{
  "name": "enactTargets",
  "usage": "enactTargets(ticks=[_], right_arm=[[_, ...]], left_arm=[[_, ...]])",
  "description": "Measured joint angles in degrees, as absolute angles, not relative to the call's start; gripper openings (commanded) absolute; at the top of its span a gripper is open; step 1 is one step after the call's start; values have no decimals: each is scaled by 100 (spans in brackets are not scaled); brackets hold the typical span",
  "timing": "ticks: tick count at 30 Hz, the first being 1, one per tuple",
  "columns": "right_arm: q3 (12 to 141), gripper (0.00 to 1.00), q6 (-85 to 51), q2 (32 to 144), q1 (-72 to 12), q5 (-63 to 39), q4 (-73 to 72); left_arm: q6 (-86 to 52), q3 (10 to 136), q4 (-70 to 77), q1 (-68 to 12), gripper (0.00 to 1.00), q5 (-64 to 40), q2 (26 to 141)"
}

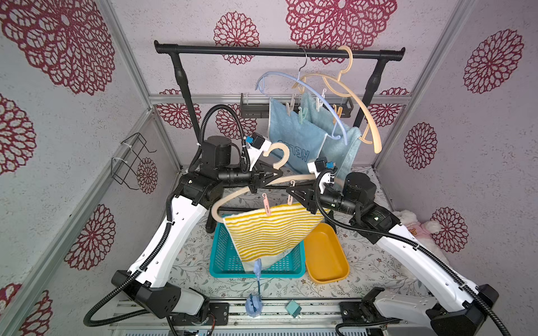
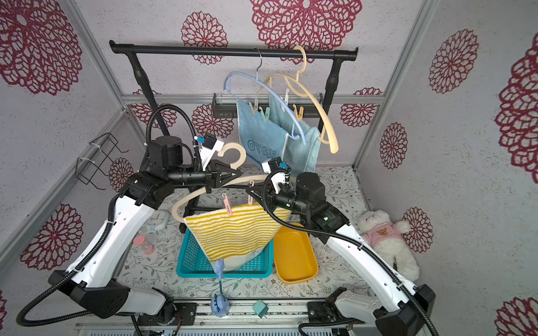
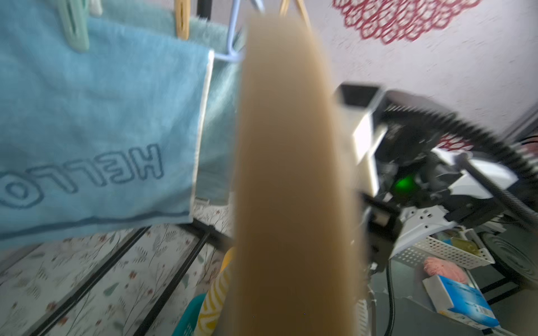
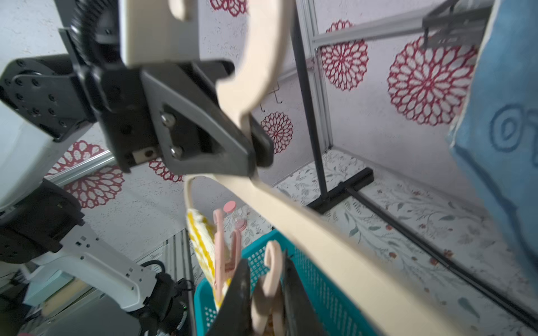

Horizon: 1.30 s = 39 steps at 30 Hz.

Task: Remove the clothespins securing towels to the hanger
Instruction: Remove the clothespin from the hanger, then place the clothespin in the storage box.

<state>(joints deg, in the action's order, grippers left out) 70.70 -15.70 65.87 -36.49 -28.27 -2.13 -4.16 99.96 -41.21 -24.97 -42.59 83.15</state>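
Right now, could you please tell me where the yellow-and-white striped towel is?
In both top views the striped towel hangs mid-scene from the beige hanger held by the left pincer, over the teal basket.

A towel [image 1: 270,232] overhangs the basket [image 1: 221,257] — tub [image 1: 324,256] rightward.

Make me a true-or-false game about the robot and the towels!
The left end effector holds the beige hanger. True.
The striped towel is red. False: it is yellow and white.
The right end effector is closed around a pink clothespin. True.
The teal basket is hanging up. False: it sits on the table, below the striped towel.
The HELLO towel lies in the basket. False: it hangs pegged up behind.
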Motion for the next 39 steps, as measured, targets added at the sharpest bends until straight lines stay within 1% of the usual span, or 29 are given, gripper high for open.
enactTargets(ticks=[7, 12, 15, 21, 28, 34, 39], right_arm=[[7255, 0, -1507, 6071, -3494, -2698, -1041], [7223, 0, -1498, 6042, -3496, -2655, -1140], [7013, 0, -1450, 5986, -3496, -2440, -1004], [6001, 0, -1422, 5553, -3496, -1737, -423], [4984, 0, -1584, 4799, -3496, -947, 456], [3968, 0, -2047, 4372, -3496, -266, 969], [3013, 0, -2587, 4307, -3496, 189, 1280]], left_arm=[[-628, 9841, -4807, -2394, 0, -3701, 8715], [-753, 9697, -4711, -2394, 0, -3520, 8600], [-847, 9566, -4556, -2394, 0, -3356, 8449], [-915, 9419, -4139, -2394, 0, -2886, 8171], [-836, 9233, -3785, -2394, 0, -2314, 7826], [-797, 9083, -3671, -2394, 0, -2123, 7636], [-794, 9024, -3632, -2394, 0, -2156, 7548]])
